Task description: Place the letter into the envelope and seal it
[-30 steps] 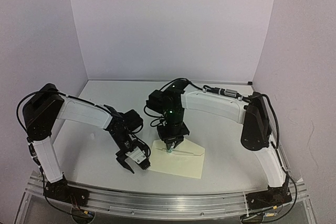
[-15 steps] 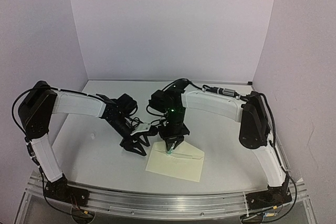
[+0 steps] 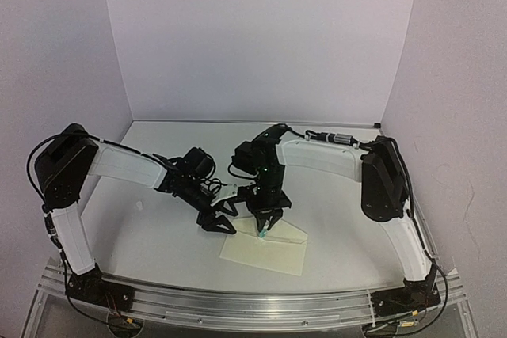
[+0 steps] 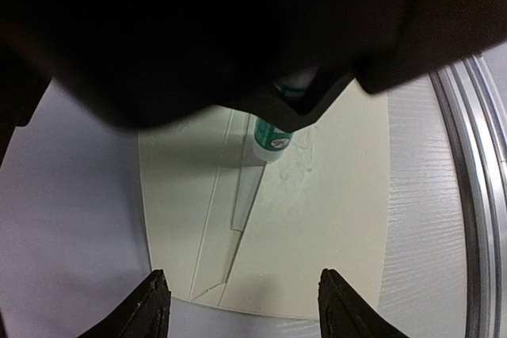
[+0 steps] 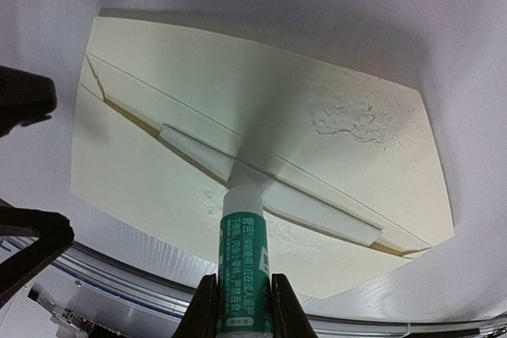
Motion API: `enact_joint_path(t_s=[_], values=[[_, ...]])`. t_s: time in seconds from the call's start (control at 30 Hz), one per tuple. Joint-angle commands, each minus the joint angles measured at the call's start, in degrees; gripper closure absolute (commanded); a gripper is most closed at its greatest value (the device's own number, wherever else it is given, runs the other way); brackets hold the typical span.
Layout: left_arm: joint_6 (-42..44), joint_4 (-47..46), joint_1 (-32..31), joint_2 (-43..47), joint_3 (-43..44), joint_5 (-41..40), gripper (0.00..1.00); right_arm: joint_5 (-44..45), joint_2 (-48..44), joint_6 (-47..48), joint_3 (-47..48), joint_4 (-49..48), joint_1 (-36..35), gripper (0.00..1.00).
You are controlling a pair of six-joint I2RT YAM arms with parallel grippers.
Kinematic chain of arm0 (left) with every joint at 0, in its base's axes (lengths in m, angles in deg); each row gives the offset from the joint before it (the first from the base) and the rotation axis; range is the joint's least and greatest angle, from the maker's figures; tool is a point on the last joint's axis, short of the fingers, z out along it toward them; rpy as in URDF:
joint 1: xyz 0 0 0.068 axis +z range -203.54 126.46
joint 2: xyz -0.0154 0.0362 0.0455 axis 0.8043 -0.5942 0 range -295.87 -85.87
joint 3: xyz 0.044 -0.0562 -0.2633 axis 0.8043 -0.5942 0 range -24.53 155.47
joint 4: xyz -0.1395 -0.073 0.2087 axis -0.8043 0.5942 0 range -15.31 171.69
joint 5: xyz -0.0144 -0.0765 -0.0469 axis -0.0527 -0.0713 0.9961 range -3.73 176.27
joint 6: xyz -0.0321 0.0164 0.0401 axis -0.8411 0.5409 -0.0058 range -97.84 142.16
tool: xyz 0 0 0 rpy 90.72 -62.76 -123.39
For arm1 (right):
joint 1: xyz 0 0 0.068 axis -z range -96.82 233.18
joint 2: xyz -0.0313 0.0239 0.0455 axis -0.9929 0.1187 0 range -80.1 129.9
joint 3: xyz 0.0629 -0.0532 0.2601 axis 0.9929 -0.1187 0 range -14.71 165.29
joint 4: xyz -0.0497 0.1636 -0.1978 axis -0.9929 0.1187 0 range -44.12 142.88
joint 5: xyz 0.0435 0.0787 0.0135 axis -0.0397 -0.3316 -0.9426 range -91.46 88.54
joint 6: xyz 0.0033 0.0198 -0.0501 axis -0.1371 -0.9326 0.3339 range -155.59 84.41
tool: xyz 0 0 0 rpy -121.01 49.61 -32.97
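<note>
The right gripper is seen clamped on a glue stick, a slim white tube with a green printed label. The tube is pinched between the two dark fingers and pointed downward. Its tip is pressed onto the envelope, at a long diagonal crease. A narrow, paler strip of paper is raised along that crease on either side of the tip. The envelope is a smooth, matt, pale cream rectangle. It is laid flat on the white table, just ahead of the arm bases. A rough, wrinkled patch with a blistered surface is visible on one part of the paper. Fainter wrinkled marks are visible across the crease, near the tip.

The left gripper is held with its black fingers spread wide and nothing between them. It is poised just above the left short edge of the envelope. From above, it is found just beside the right gripper, and whether the two touch cannot be told. Much of the left wrist view is blocked by the dark bulk of the right gripper, below which only the tube's end can be seen.

A ribbed aluminium rail is fixed along the near table edge. The table is enclosed by plain, pale lilac walls.
</note>
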Motion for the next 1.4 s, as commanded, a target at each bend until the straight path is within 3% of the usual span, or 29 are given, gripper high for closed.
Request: enact_joint_path(t_s=[0.0, 0.3, 0.5, 0.73, 0.97, 1.17, 1.37], values=[[4.91, -1.37, -1.55, -2.96, 2.52, -1.37, 0.37, -0.07, -5.59, -2.62, -0.26, 0.78, -0.39, 1.0], [7.45, -0.53, -3.91, -8.23, 4.26, -3.79, 0.42, -0.45, -6.44, -3.51, 0.64, 1.45, -0.37, 1.0], [7.32, 6.79, -5.43, -12.54, 9.53, -8.21, 0.52, -0.09, -7.54, -5.31, 1.98, 1.49, 0.57, 1.0], [8.57, 8.28, -6.23, -11.83, 7.37, -14.16, 0.49, 1.0, -13.82, -8.5, -2.96, 1.1, 1.13, 1.0], [3.89, 1.67, -3.08, -4.54, 5.44, -2.53, 0.48, 2.04, -16.98, -8.14, -12.84, 0.86, 1.22, 1.0], [3.94, 4.2, -2.09, -0.54, 7.62, 3.54, 0.42, 4.07, -19.73, -9.29, -17.04, 0.9, 1.65, 1.0], [7.18, 7.66, -4.68, -5.5, 10.19, -7.84, 0.39, 3.09, -19.89, -8.19, -14.26, 0.9, 0.89, 1.0]])
